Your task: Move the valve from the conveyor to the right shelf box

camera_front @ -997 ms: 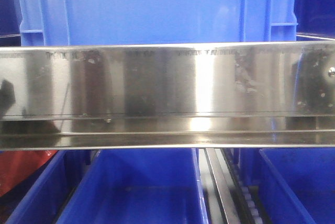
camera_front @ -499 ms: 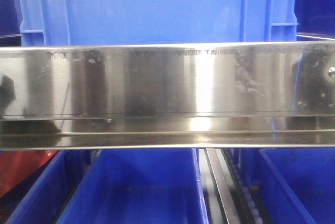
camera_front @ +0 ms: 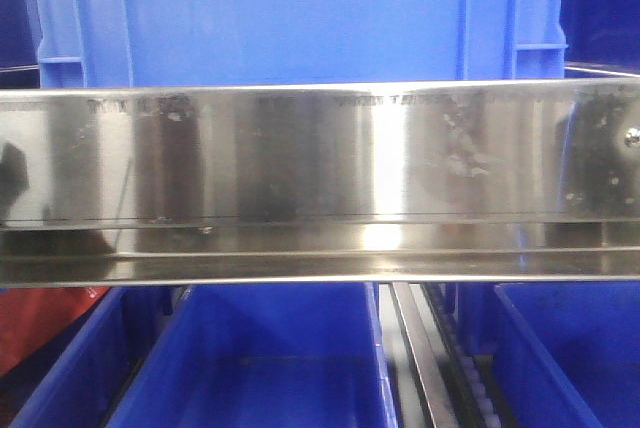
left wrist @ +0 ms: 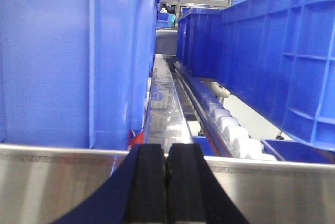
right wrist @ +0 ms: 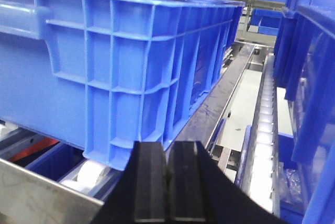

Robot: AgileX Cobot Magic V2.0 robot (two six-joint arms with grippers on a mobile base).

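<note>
Well, I see both tools clenched on nothing — left gripper [left wrist: 167, 182] and right gripper [right wrist: 166, 182], pads pressed together, facing blue crates [right wrist: 120, 62] and a steel rail [camera_front: 320, 178]. The valve — not visible in any view.

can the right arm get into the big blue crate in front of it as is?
Probably not from here. The right gripper, fingers shut, sits below the blue crate rim, facing its ribbed side wall; it looks like it would have to rise above the rim first.
</note>
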